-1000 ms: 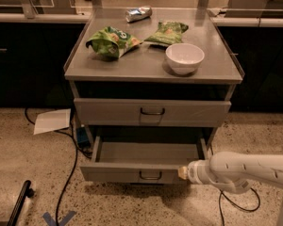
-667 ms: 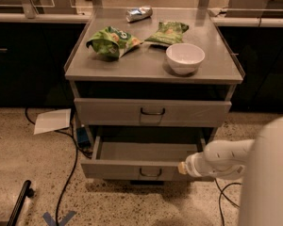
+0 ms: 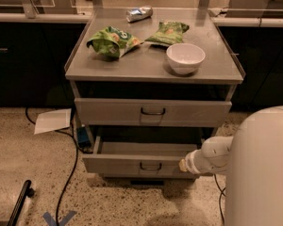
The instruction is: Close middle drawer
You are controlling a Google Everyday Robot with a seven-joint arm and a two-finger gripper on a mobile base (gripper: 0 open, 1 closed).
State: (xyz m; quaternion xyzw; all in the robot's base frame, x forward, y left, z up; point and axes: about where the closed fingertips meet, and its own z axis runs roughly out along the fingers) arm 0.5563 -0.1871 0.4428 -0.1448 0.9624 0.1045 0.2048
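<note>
Middle drawer [image 3: 132, 165]: wide, shallow grey sheet metal with a flat front and a small dark loop handle at centre. It is pulled out under the desk's front edge and its inside looks bare. The upper drawer [image 3: 113, 112] has the same grey front and sits nearly flush.

Arm [image 3: 212, 155]: smooth white shell, coming in low and roughly level from the right, below the desk's front-right corner. The gripper [image 3: 182, 165] is at the right end of the middle drawer front, apparently touching it. Clenched or released: can't tell.

Desk [image 3: 132, 69] has a matte grey metal top:
- round white bowl [image 3: 185, 58] near the right edge
- crinkled green snack bag [image 3: 114, 41] towards the left edge
- flatter green bag [image 3: 168, 32] at centre-back
- crushed silver can [image 3: 139, 14] at the back edge

On the speckled floor left of the desk are a white paper sheet [image 3: 53, 120] and a black cable [image 3: 70, 173]. The robot's white body [image 3: 262, 173] blocks the view at lower right.
</note>
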